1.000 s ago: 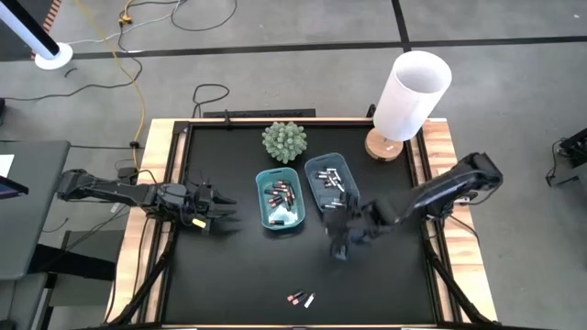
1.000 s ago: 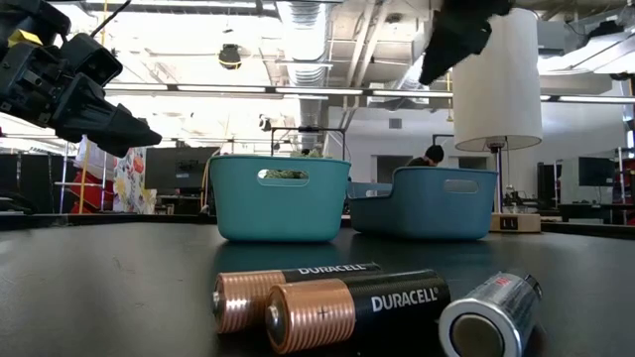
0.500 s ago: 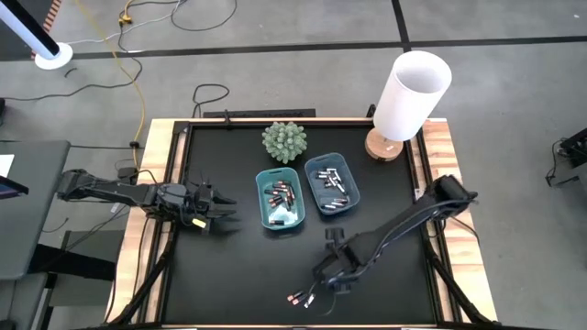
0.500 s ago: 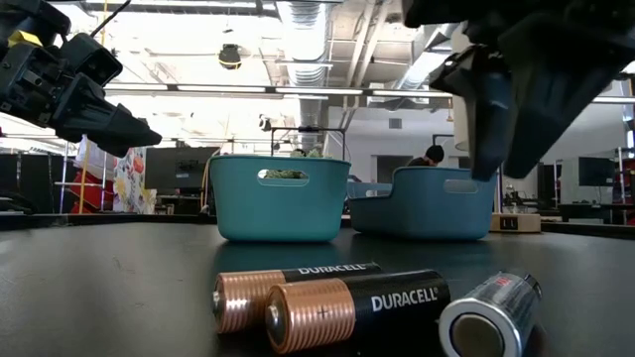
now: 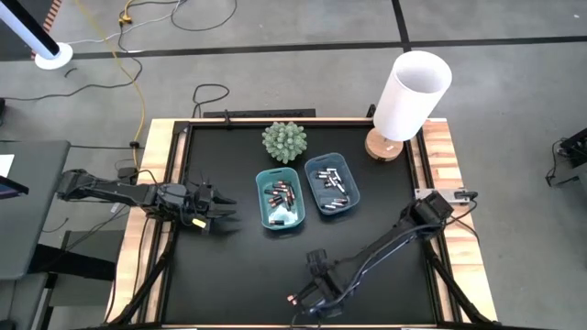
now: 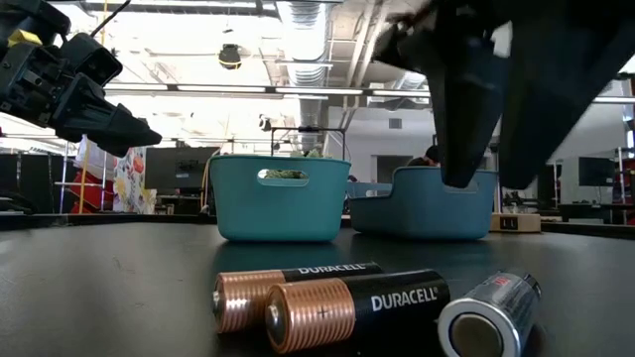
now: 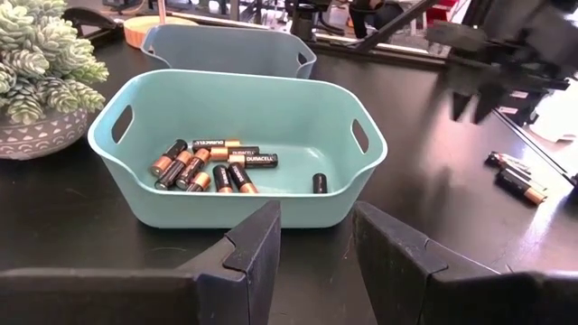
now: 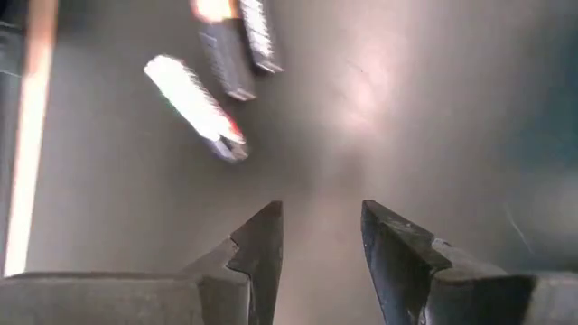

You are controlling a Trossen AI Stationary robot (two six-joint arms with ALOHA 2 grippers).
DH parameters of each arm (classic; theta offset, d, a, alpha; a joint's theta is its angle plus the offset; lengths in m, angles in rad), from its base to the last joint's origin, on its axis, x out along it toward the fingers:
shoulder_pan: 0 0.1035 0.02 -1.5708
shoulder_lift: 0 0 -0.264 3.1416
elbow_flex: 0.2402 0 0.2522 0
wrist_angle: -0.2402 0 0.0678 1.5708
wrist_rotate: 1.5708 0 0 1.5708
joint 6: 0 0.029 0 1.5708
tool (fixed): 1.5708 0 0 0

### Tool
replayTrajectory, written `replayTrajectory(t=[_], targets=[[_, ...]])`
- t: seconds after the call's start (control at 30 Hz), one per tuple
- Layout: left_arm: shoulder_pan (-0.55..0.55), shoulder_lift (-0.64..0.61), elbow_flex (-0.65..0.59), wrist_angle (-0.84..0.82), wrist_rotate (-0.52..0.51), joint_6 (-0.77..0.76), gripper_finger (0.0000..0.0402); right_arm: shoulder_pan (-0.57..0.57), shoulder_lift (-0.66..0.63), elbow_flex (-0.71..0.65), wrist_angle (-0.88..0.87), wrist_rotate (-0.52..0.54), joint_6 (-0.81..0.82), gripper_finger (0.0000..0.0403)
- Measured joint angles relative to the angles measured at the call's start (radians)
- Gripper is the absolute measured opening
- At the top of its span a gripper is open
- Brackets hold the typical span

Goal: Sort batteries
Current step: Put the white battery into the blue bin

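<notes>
the right pincer (image 5: 310, 295) hangs low in the high view, bottom centre, its jaws apart and empty, just above three loose batteries (image 6: 377, 309) lying on the black bench (image 5: 229, 266). more batteries lie in the two teal trays (image 5: 279, 198) at mid-frame. the left pincer (image 5: 223, 214) waits at centre left, jaws open and empty, facing the nearer tray.

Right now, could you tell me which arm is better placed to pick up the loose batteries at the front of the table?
The right. Its open gripper hangs over the loose batteries, empty. The left gripper waits open beside the left tray, far from them.
</notes>
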Motion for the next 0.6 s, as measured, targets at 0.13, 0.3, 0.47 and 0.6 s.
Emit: replayTrajectory(t=[0.13, 0.3, 0.47, 0.6], targets=[[0.0, 0.0, 0.0, 0.0, 0.0, 0.0, 0.0136, 0.02, 0.059, 0.106, -0.022, -0.003, -0.035, 0.0166], [0.0, 0.0, 0.0, 0.001, 0.0, 0.0, 0.0136, 0.038, 0.131, 0.207, -0.084, -0.027, -0.037, 0.0166], [0.0, 0.0, 0.0, 0.001, 0.0, 0.0, 0.0136, 0.05, 0.206, 0.284, -0.134, -0.029, -0.063, 0.0166], [0.0, 0.0, 0.0, 0.0, 0.0, 0.0, 0.0136, 0.049, 0.241, 0.326, -0.149, -0.037, -0.075, 0.0166]])
